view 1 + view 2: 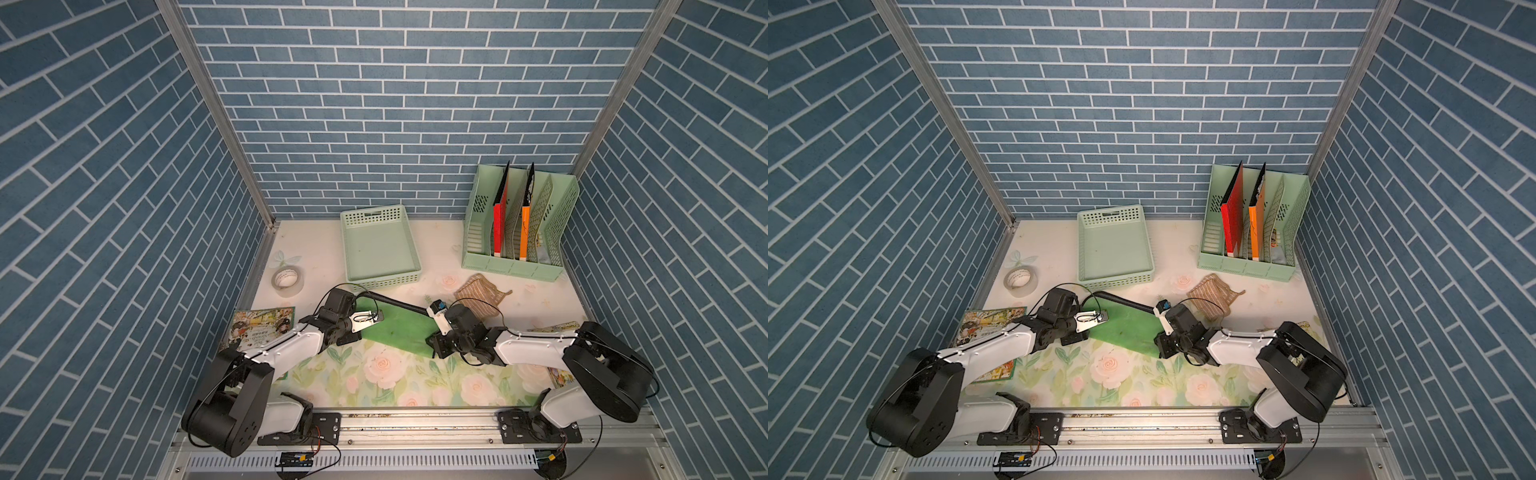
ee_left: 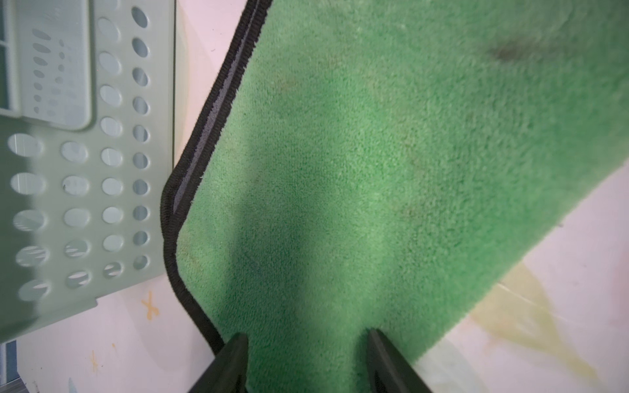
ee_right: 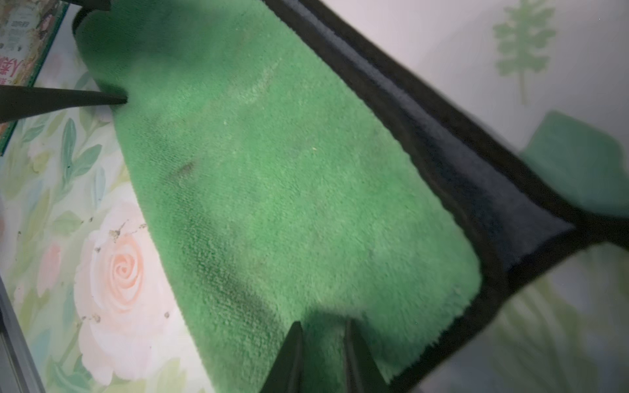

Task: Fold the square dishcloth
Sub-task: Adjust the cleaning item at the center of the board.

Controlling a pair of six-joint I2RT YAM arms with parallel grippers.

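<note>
- the cloth [image 1: 395, 330] [image 1: 1127, 328], green with a black hem, is seen in both top views near the middle of the table [image 1: 399, 386], stretched between the two grippers.
- its hemmed edge is turned toward the basket [image 1: 384, 281]; a bare gap is left between the two in the left wrist view.
- along that edge [image 2: 207, 136] two black hems are seen lying one beside the other, with a grey strip between them.
- the left gripper [image 1: 365, 323] [image 2: 309, 357] is set at the cloth's left end; its jaws are held well apart with cloth [image 2: 374, 170] filling the gap, and whether it is gripped cannot be told.
- the right gripper [image 1: 434, 347] [image 3: 323, 354] is set at the cloth's near right corner; its jaws are drawn narrow and a ridge of cloth [image 3: 289, 204] is pinched between them.
- a book [image 1: 259, 328] is partly covered by the left arm.
- tape [image 1: 286, 281] is found near the left wall.
- a rack [image 1: 519, 266] is stood at the back right, with a striped pouch [image 1: 478, 293] just before it.
</note>
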